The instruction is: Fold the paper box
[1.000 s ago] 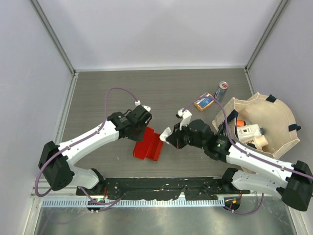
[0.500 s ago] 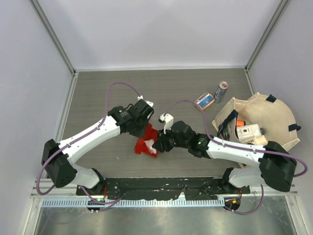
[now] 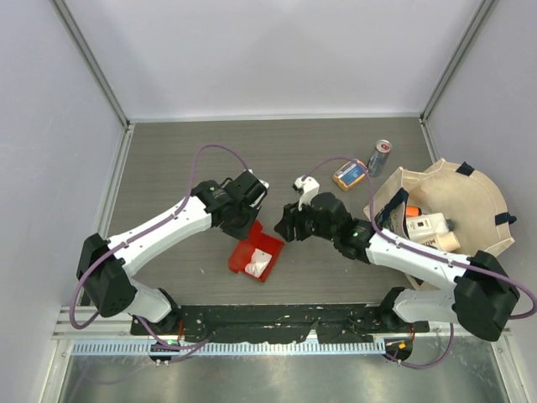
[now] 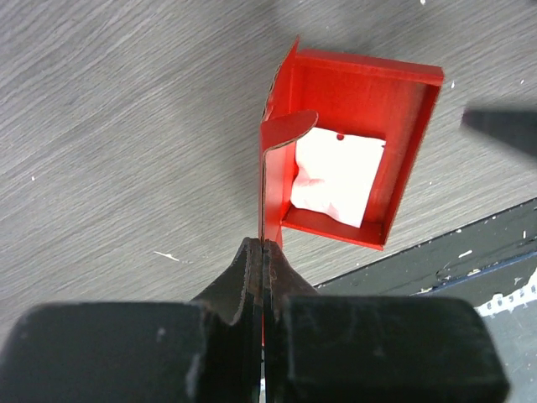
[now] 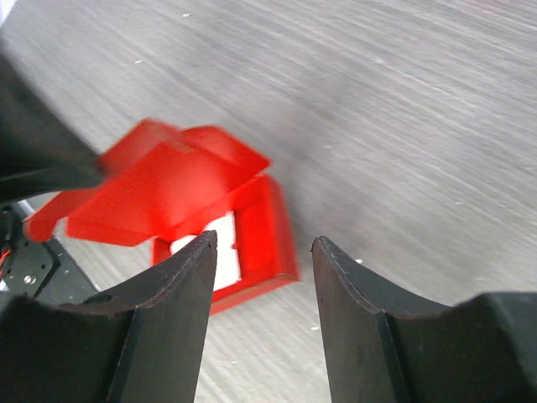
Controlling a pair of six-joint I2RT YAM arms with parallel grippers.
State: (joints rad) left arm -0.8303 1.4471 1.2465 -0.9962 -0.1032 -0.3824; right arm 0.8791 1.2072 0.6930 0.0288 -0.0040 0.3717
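Note:
The red paper box [image 3: 270,246] lies on the table as a shallow tray with raised walls [image 4: 411,143] and a white sheet [image 4: 336,176] inside. Its lid flap [image 4: 273,159] stands upright along one long side. My left gripper [image 4: 264,245] is shut on the upper edge of that flap, just left of the tray [image 3: 254,223]. My right gripper [image 3: 284,228] hangs open a little to the right of the box and touches nothing. In the right wrist view the box [image 5: 185,185] sits blurred beyond the spread fingers [image 5: 264,243].
A drink can [image 3: 380,156] and a small orange-and-blue carton [image 3: 349,175] stand at the back right. A beige cloth basket [image 3: 482,189] holding several items fills the right side. The black base strip [image 3: 277,319] runs just in front of the box.
My right gripper has opened and drawn back from the box. The box now has the white sheet inside. My left gripper keeps its hold on the flap.

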